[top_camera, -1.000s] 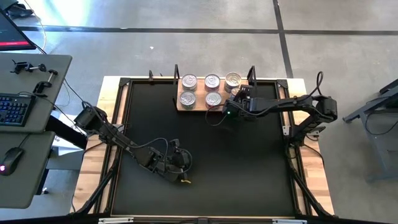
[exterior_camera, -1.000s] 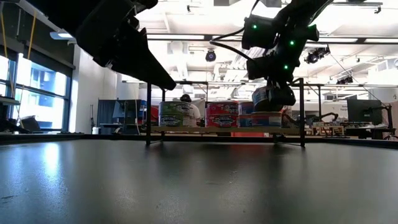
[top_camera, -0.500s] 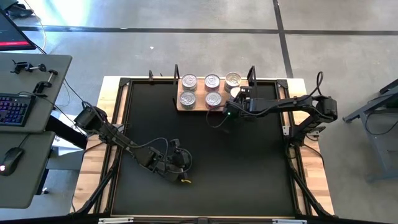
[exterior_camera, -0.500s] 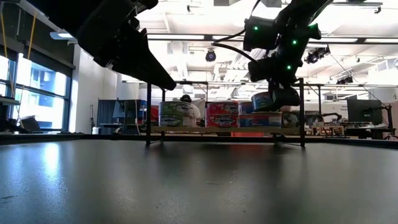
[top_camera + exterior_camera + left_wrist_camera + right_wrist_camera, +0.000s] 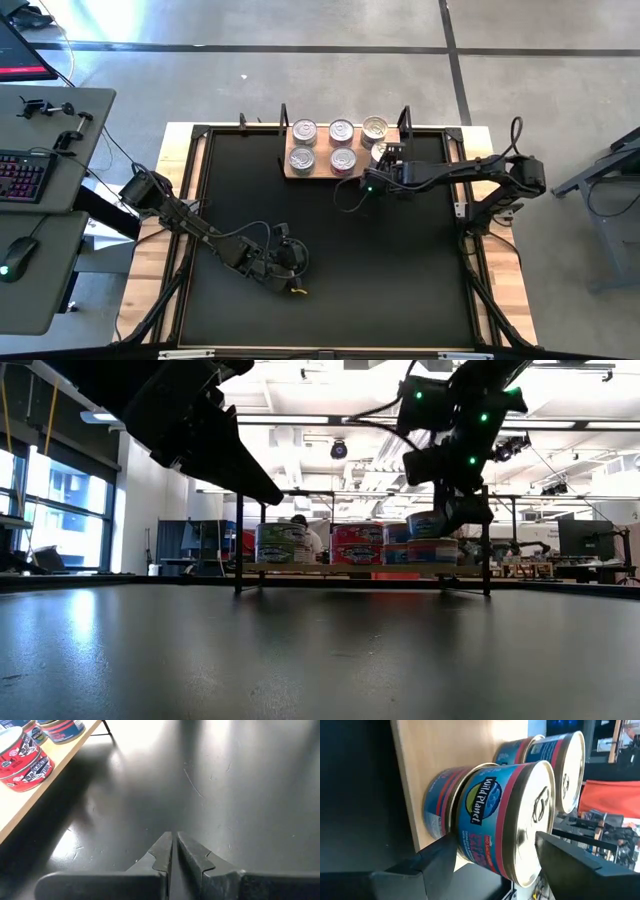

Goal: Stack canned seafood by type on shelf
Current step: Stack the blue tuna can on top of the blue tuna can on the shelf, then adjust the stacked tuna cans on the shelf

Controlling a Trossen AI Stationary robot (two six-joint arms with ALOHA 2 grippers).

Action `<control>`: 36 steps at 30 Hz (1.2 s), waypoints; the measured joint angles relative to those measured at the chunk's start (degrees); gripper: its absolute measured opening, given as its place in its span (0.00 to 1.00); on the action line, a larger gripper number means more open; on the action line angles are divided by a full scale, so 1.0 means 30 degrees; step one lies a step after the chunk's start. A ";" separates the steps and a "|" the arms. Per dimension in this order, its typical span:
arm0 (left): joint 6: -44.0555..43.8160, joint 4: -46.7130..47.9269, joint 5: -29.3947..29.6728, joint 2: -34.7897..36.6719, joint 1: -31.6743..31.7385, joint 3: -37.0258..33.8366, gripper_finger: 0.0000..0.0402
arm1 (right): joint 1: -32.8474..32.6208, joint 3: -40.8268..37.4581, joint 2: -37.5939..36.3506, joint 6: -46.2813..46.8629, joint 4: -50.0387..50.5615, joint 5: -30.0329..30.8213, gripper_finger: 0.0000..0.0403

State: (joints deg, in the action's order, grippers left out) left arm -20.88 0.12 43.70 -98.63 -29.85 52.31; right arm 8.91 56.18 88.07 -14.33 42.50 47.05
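The right gripper (image 5: 384,157) sits in the upper middle of the high view, at the right end of the light-brown rectangular wooden shelf with thin black posts (image 5: 318,168). Its fingers (image 5: 437,860) are clamped on the sides of a blue-and-red-labelled round tin with a shiny pull-tab lid (image 5: 512,822). In the right wrist view this held tin is on top of a second blue-labelled tin (image 5: 440,802) that stands on the shelf board, and two more stacked blue tins (image 5: 555,765) stand just behind them. In the low view the held tin (image 5: 432,523) appears right of centre, resting on the tin beneath it, between the shelf's black end posts.

From above, five silver and gold lids (image 5: 341,130) show on the shelf in two rows, left of the gripper. In the low view a green-and-white-labelled tin (image 5: 281,544) and a red-labelled tin (image 5: 356,544) stand further left on the board.

The left gripper (image 5: 289,262) waits low over the black counter (image 5: 400,270) in the lower-left part of the high view, well apart from the shelf, its fingers (image 5: 162,852) pressed together on nothing.
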 joint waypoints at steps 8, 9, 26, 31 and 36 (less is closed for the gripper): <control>-0.0004 -0.0020 -0.0006 0.0000 0.0000 0.0000 0.05 | -0.0236 0.0004 -0.1392 0.0109 0.0214 -0.0851 0.64; -0.0007 -0.0015 0.0000 0.0000 0.0000 0.0000 0.05 | -0.0241 0.0000 -0.1669 0.0124 0.0198 -0.1219 0.64; -0.0015 -0.0175 -0.0007 0.0000 0.0000 0.0000 0.05 | 0.5114 0.0012 -0.4271 0.3320 -0.2731 -1.0207 0.10; -0.0015 -0.0179 -0.0015 0.0000 0.0000 0.0000 0.05 | 0.6309 0.0019 -0.3503 0.3924 -0.1454 -1.0409 0.02; -0.0007 -0.0211 -0.0014 0.0000 0.0000 0.0000 0.05 | 0.6115 0.0138 -0.2377 0.4349 -0.2002 -1.0709 0.04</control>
State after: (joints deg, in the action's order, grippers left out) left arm -20.91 -0.51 43.66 -98.63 -29.85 52.31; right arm 27.25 56.60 80.94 -1.28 36.50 14.92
